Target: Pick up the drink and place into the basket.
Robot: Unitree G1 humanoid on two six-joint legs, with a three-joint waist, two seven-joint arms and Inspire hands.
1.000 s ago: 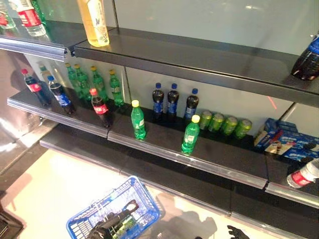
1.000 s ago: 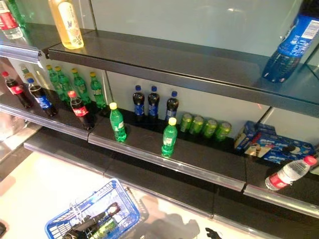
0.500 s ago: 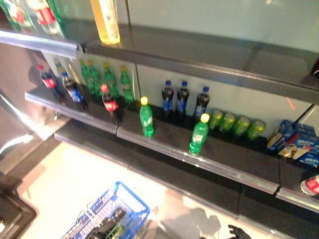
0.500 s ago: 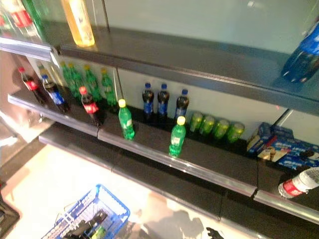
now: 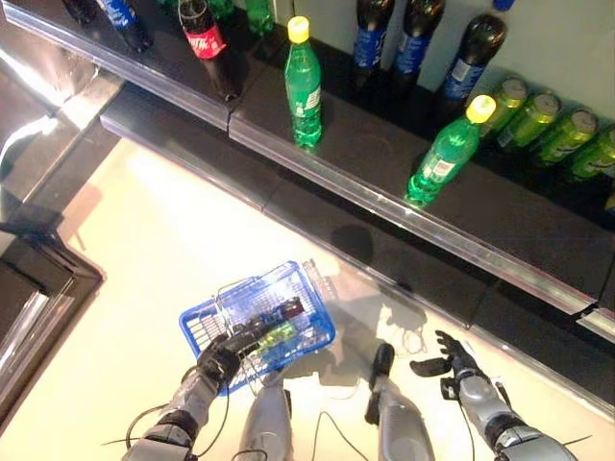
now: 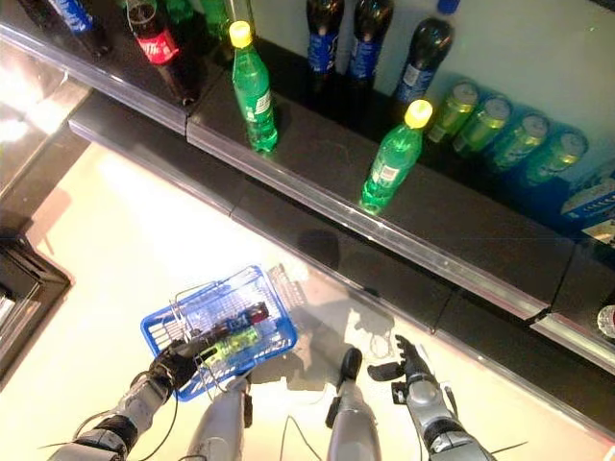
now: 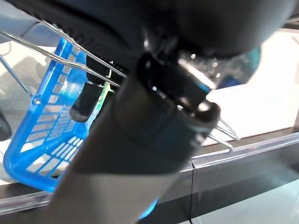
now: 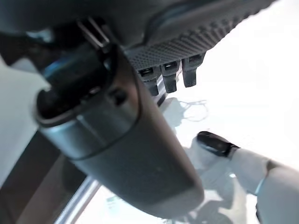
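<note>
Currently your left hand (image 5: 223,357) is curled round the wire handle of the blue basket (image 5: 317,331), which hangs low over the pale floor (image 5: 135,250), in front of the shelving. Two drinks already lie in it: a dark bottle with a red label (image 5: 272,314) and, just beside it on the near side, a green bottle (image 5: 276,334). The basket's far rim points toward the lowest shelf ledge (image 5: 317,216) but stays apart from it, with a strip of bare floor between.

Your right hand (image 5: 450,363) hangs out to the right with fingers spread and straight, holding nothing. It sits near the front edge of that low ledge, just short of it; whether it touches is not clear.

On the shelf above (image 5: 384,154), two green bottles with yellow caps stand upright close to the metal front lip: one to the left (image 5: 303,84), one further right (image 5: 440,156). Open shelf surface lies between them and also to the right of the second. Behind them, against the back wall, dark bottles with blue labels (image 5: 411,38) stand in a row, and green cans (image 5: 553,123) lie beside those. A cola bottle with a red label (image 5: 209,48) stands to the left, near the shelf joint.

Left of the basket the floor runs clear up to a dark raised border (image 5: 38,279).
</note>
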